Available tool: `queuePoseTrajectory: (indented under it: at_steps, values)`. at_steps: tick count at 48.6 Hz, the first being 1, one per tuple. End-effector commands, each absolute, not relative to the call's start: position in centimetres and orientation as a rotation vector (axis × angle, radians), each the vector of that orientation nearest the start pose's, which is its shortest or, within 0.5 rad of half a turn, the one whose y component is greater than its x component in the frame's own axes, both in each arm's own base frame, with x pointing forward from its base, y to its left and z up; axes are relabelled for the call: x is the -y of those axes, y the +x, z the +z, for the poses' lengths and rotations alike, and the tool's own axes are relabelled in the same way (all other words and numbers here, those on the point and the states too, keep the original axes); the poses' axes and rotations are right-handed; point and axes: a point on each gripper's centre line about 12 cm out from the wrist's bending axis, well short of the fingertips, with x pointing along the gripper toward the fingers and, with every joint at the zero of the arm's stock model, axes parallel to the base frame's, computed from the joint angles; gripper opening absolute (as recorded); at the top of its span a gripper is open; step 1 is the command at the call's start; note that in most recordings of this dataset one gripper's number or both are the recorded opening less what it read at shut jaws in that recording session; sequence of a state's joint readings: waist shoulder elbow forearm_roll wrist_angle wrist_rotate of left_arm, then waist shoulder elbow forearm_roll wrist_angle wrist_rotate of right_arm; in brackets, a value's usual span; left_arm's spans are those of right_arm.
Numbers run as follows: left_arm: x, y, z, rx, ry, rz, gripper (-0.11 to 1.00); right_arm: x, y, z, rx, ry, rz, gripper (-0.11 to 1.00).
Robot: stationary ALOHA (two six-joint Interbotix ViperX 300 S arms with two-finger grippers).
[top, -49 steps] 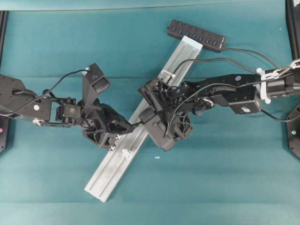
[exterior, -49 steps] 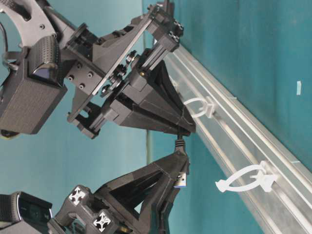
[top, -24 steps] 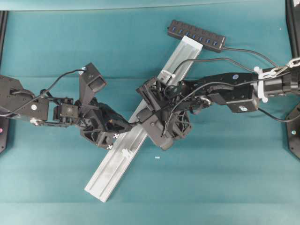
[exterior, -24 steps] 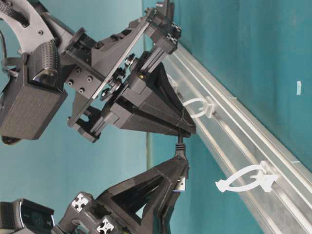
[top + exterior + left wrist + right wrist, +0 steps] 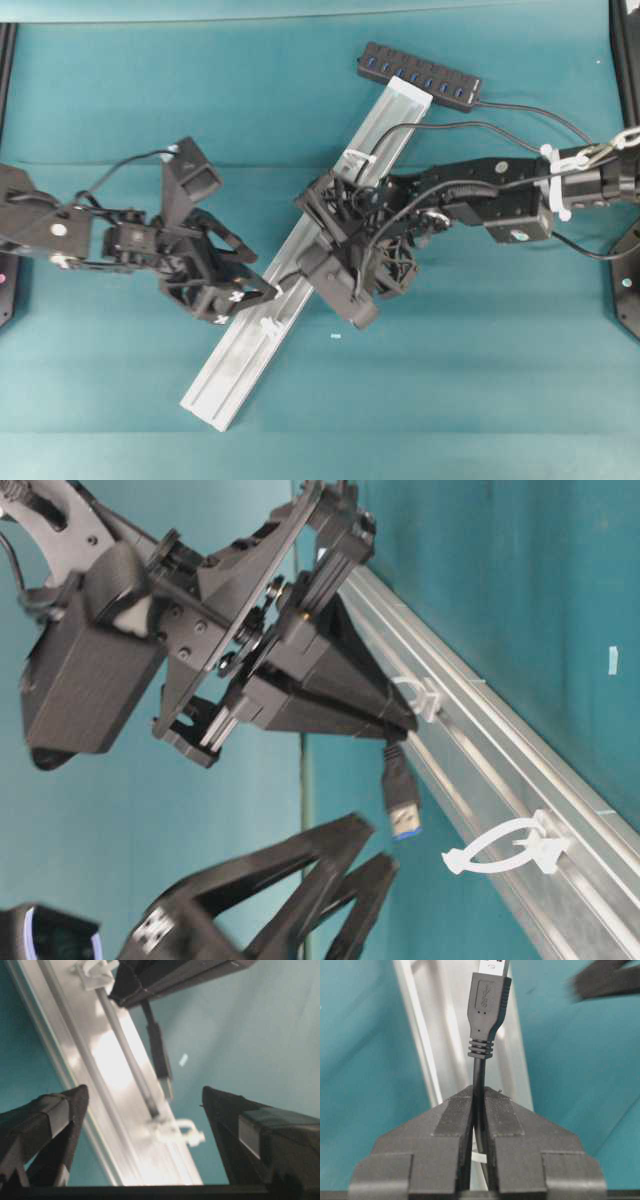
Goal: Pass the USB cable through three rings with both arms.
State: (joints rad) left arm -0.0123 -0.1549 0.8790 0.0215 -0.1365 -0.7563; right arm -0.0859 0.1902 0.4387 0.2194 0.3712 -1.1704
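Seen only from the right wrist: right gripper point(image 5: 479, 1105) clamped tight on the USB cable point(image 5: 479, 1080) just behind the ribbed plug, plug jutting forward over the silver rail point(image 5: 455, 1020). Seen only at table level: plug hanging down free from the fingertips, blue-tipped, beside the rail and between two rings point(image 5: 420, 698) point(image 5: 505, 848). Seen from the left wrist: left gripper point(image 5: 145, 1097) spread wide, empty, fingers point(image 5: 60, 1110) flanking the rail, plug dangling ahead of them. From overhead: left arm point(image 5: 110, 245) reaching in from the left, gripper at the rail's edge; right arm point(image 5: 480, 195) crossing from the right, wrist angled down over the rail; black hub point(image 5: 420, 77) lying at the rail's far end.
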Motion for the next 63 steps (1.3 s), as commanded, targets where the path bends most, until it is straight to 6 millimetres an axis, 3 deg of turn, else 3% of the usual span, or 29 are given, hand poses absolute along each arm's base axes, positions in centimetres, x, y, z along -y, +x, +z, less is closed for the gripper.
queuePoseTrajectory:
  at_steps: [1,13,22,35,45,63]
  values:
    - [1.1,32.8,18.9,-0.538,-0.705,0.169,0.98,2.6,42.4,13.5,-0.906,-0.827,0.483,0.06]
    - [3.7,29.7,21.2,-0.600,-0.681,0.101,0.98,1.8,42.8,13.3,-0.898,-0.852,0.509,0.06]
    - [5.6,28.5,22.3,-0.630,-0.661,0.041,0.98,1.1,43.0,12.7,-0.900,-0.898,0.559,0.06]
    - [5.8,28.2,23.9,-0.523,-0.763,0.007,0.98,0.6,44.0,12.8,-0.886,-0.917,0.574,0.06]
    - [5.9,28.3,23.5,-0.446,-0.828,-0.022,0.98,0.2,44.5,12.9,-0.877,-0.923,0.579,0.06]
    - [6.3,30.2,19.7,-0.523,-0.824,0.016,0.97,-0.3,44.4,12.4,-0.886,-0.923,0.599,0.06]
